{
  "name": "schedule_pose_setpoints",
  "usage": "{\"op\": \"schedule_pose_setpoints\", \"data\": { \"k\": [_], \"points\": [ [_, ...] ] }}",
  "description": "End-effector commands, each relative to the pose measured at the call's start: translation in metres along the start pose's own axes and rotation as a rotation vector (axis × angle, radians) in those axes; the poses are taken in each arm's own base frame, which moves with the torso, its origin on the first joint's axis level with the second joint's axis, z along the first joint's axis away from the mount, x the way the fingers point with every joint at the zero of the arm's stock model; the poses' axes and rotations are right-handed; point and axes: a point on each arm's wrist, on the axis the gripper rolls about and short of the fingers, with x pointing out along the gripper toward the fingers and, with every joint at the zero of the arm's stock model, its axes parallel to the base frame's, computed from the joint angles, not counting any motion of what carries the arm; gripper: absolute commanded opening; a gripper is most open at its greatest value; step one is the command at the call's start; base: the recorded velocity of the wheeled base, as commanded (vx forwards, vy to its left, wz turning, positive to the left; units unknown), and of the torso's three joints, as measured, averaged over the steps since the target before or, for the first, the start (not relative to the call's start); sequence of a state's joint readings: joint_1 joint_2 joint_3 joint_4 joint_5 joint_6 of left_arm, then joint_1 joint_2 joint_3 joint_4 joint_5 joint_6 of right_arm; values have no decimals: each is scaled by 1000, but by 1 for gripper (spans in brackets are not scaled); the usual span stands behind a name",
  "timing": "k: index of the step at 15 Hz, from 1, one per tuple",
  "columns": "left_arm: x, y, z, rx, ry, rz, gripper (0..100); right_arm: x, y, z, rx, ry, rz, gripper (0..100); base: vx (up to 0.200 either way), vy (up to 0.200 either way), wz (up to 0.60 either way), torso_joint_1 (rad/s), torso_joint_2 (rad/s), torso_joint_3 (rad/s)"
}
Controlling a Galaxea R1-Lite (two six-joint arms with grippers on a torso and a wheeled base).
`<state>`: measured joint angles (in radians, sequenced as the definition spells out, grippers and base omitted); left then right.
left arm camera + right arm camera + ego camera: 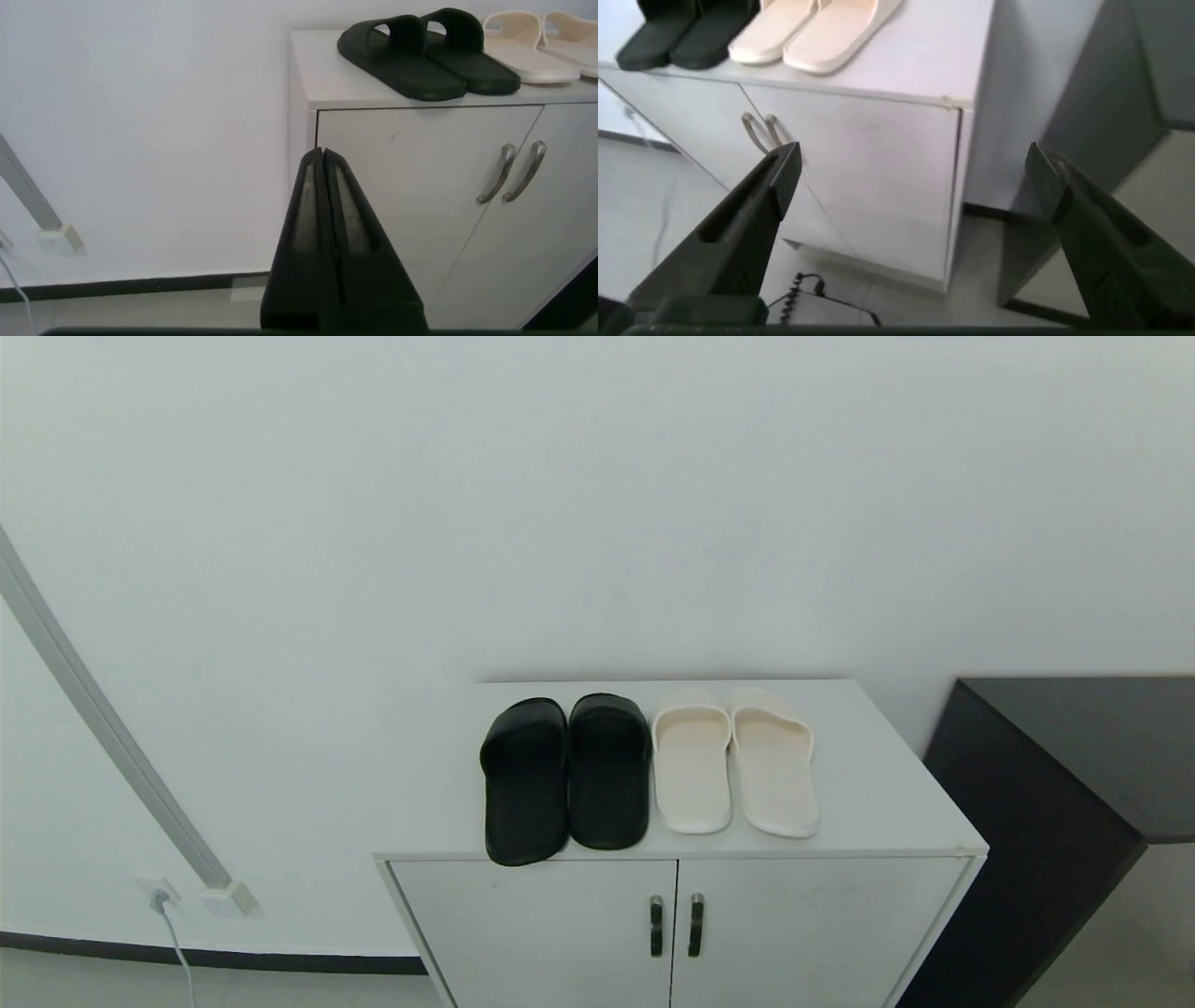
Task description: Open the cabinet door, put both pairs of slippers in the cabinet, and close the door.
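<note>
A white two-door cabinet (pixel 840 933) stands against the wall, both doors closed, with two metal handles (pixel 674 925) at the middle seam. On its top lie a black pair of slippers (pixel 565 775) on the left and a cream pair of slippers (pixel 735 767) on the right, toes toward the wall. My left gripper (pixel 323 159) is shut, fingers pressed together, low in front of the cabinet's left door (pixel 420 187). My right gripper (pixel 915 168) is open wide, below and in front of the cabinet's right door (pixel 878 168). Black slippers (pixel 425 56) and cream slippers (pixel 817 33) show from the wrists.
A dark cabinet (pixel 1055 821) stands close on the right of the white one. On the left wall run a cable duct (pixel 93 709) and an outlet with a plugged cord (pixel 161 902). Bare floor lies on the left of the cabinet.
</note>
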<state>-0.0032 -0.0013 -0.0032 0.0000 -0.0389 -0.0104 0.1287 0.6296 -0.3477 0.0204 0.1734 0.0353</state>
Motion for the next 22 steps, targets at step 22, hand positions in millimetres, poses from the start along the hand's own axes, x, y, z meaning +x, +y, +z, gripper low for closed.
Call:
{"op": "schedule_pose_setpoints", "data": {
  "k": [22],
  "points": [
    [0, 0, 0, 10, 3, -4, 0, 312, 169, 51, 76, 16, -229, 100, 0, 0, 0, 0, 0, 0]
  ]
}}
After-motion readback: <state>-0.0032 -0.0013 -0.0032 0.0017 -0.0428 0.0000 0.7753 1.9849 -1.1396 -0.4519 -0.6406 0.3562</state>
